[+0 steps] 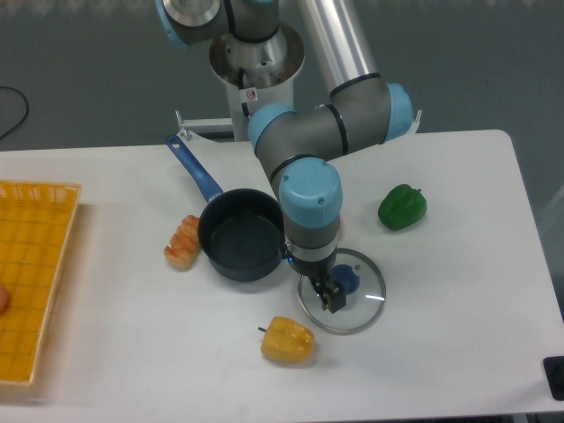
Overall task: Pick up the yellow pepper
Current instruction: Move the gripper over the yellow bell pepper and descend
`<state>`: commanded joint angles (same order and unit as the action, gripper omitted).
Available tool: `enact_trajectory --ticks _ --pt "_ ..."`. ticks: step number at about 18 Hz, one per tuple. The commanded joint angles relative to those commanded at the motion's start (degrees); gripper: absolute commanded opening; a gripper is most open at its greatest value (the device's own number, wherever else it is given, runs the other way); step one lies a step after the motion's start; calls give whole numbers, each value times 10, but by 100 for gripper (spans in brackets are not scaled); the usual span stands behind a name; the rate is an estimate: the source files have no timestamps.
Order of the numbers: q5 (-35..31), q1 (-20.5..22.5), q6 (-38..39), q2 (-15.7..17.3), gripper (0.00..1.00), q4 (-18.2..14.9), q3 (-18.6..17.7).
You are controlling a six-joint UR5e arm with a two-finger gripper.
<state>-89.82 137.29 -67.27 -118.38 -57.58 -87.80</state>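
The yellow pepper (287, 341) lies on its side on the white table, near the front, with its dark stem pointing left. My gripper (327, 297) hangs above the glass pot lid (363, 313), up and to the right of the pepper, a short gap away. Its fingers are wide apart with nothing between them. The green pepper (402, 206) lies farther right and back.
A dark pot (240, 233) with a blue handle stands left of the gripper. An orange-and-white shrimp-like toy (182, 242) lies by the pot's left side. A yellow basket (31, 273) sits at the left edge. The arm's base is at the back.
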Motion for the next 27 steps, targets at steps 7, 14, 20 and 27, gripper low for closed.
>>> enact_trajectory --ticks 7,14,20,27 --pt "-35 -12 127 -18 100 7 8" --pt "-63 -20 -79 -30 100 10 30" --pt "-63 -19 -251 -63 100 18 53" --pt "-59 -38 -242 -88 100 23 67"
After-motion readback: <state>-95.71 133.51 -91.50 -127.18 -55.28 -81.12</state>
